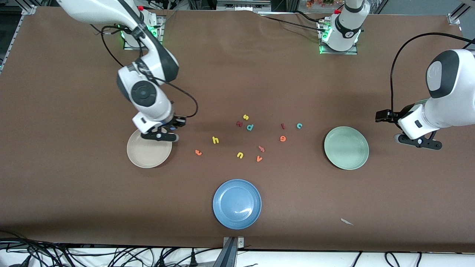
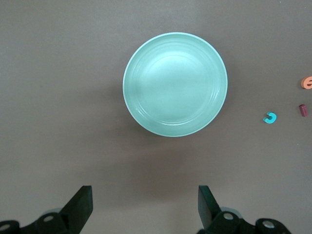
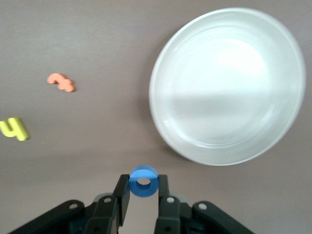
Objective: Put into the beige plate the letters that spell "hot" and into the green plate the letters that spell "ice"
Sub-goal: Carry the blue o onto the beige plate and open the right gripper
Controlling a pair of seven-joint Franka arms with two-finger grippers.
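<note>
Right wrist view: blue "o" (image 3: 143, 181) pinched, beige plate (image 3: 229, 141) just ahead.
Your right gripper (image 1: 163, 134) has its jaws closed on the ring, which hangs over the plate's rim at about two o'clock on the plate in the front view; carry it toward eight o'clock. The left gripper (image 1: 419, 142) waits wide open and empty beside the green plate (image 1: 346, 163).

My brown table cover (image 1: 259, 74) spreading wide, faintly creased, metal frame corners (image 1: 453, 18) at its top edge, black cables (image 1: 74, 256) tangled along the white strip below it
</note>
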